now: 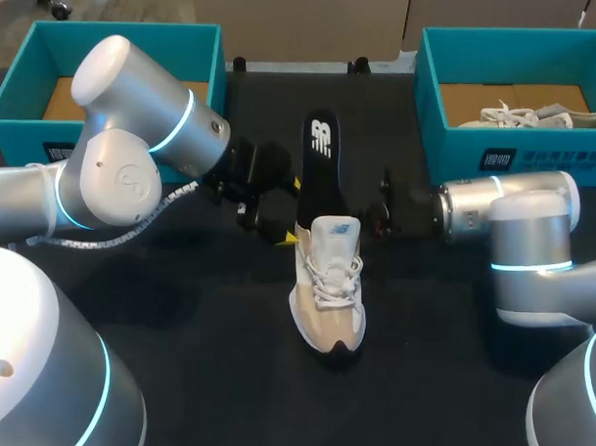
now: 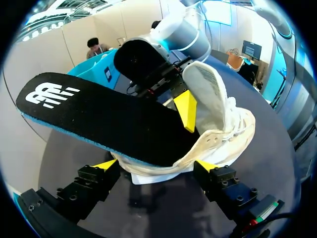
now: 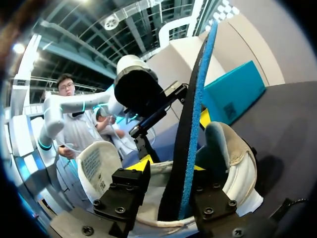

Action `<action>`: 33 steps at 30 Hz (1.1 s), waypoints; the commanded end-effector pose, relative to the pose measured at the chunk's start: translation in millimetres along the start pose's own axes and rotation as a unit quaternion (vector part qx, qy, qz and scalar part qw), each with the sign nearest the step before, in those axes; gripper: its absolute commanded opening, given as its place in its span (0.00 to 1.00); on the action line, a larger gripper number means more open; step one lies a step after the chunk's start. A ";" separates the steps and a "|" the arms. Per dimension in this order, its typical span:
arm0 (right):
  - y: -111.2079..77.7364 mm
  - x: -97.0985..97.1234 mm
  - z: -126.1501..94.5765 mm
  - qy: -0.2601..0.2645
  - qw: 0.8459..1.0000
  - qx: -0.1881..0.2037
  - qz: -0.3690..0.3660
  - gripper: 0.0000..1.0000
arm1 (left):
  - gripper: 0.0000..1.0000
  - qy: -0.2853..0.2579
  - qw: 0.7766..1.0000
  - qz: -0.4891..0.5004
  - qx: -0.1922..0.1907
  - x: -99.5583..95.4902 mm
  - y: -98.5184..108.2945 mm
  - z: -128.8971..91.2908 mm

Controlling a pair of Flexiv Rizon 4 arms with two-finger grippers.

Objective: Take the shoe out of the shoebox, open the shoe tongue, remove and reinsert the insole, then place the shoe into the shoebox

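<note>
Closest up, left jaws sit clamped on the shoe (image 2: pixel 223 124) heel from both sides; right jaws straddle the insole (image 3: pixel 194 99) poking up out of it, lower end buried inside, can't tell if they actually pinch it. Shoe's on the table (image 1: pixel 225 362) between them.

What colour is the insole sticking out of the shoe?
Black insole with a white logo and blue edge, clearest in the left wrist view.

The shoe (image 1: pixel 327 288) was white and tan; the insole (image 1: pixel 323 160) black with a white logo and blue edge; the desk (image 1: pixel 215 357) black.
</note>
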State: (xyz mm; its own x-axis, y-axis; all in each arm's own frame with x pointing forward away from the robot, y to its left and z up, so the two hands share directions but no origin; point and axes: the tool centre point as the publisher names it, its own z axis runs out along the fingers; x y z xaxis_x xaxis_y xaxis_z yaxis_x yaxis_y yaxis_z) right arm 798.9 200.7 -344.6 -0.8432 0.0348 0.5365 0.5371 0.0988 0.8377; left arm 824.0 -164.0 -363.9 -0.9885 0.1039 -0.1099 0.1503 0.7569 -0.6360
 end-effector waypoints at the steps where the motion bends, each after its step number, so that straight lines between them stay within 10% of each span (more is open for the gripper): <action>1: 8.8 2.2 1.1 -0.006 1.000 0.004 -0.009 0.42 | 1.00 0.000 1.000 0.000 -0.002 0.2 -0.9 0.6; 17: 43.9 -2.3 -6.4 -0.002 0.998 0.032 -0.049 0.40 | 1.00 0.000 1.000 0.000 -0.002 0.2 -0.9 0.6; 33: 18.2 -9.2 -8.5 0.007 0.999 0.047 -0.001 0.00 | 1.00 0.000 1.000 0.000 -0.002 0.2 -0.9 0.6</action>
State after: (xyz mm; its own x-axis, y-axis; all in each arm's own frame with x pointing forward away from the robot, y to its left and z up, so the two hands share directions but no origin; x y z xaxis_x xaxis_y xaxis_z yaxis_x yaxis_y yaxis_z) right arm 820.3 193.8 -330.5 -0.8470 0.0162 0.5314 0.5247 0.1870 0.8305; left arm 824.0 -164.0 -364.0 -0.9885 0.1040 -0.1098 0.1503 0.7570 -0.6359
